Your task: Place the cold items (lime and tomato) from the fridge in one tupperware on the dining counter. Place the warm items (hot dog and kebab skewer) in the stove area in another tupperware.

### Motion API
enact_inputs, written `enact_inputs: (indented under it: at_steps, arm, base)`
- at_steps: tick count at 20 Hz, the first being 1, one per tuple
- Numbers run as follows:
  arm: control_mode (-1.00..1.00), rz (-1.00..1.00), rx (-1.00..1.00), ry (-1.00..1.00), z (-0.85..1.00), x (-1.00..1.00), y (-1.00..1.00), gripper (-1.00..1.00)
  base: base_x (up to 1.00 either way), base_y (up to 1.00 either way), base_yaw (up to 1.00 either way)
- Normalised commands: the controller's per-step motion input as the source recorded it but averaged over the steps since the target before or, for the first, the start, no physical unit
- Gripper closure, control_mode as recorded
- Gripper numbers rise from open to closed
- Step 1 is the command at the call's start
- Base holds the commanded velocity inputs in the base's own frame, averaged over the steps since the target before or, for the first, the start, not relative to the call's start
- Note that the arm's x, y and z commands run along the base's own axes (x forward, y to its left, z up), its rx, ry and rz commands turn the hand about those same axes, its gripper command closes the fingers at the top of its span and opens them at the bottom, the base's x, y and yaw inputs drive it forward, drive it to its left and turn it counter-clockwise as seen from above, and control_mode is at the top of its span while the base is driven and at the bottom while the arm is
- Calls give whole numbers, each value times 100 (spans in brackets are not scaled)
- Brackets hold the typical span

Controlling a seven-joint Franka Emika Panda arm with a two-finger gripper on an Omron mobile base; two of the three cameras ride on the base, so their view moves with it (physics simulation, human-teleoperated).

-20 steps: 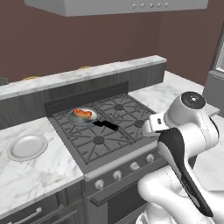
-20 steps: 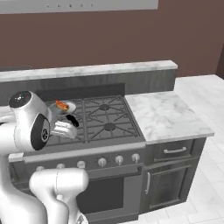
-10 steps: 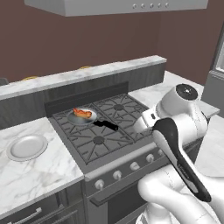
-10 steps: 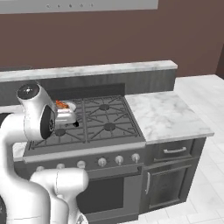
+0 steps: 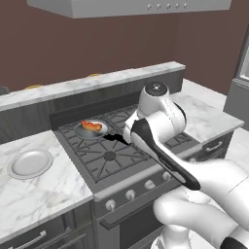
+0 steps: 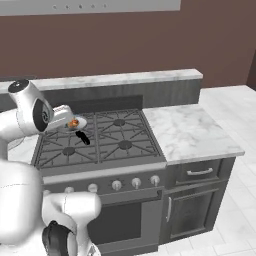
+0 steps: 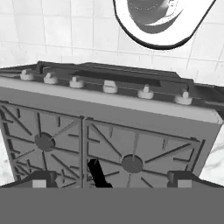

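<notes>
An orange-red hot dog lies in a small grey pan on the stove's back left burner. Its black handle points toward the middle of the stove. In the right base view my white hand hovers right beside the pan. My gripper is open, its two tips wide apart with nothing between them, above the grates and the handle. The kebab skewer, lime, tomato and tupperware are out of view.
A grey plate sits on the marble counter left of the stove. Behind the stove runs a raised marble dining counter with two small yellowish things on it, too small to make out. More marble counter lies right of the stove.
The arm has swung up and leftward over the stove, bringing the hand close to the pan. The pan, hot dog and plate have stayed put.
</notes>
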Motion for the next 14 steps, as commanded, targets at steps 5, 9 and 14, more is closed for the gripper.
enact_inputs:
  at_steps: [5,9,14]
  arm:
    - [-100,18,-7,0,0,48,24,-100]
    - [-100,21,-1,4,0,48,12,-100]
    - [-100,21,0,5,-7,35,19,-100]
  base:
    - [0,0,0]
    - [0,0,0]
    - [0,0,0]
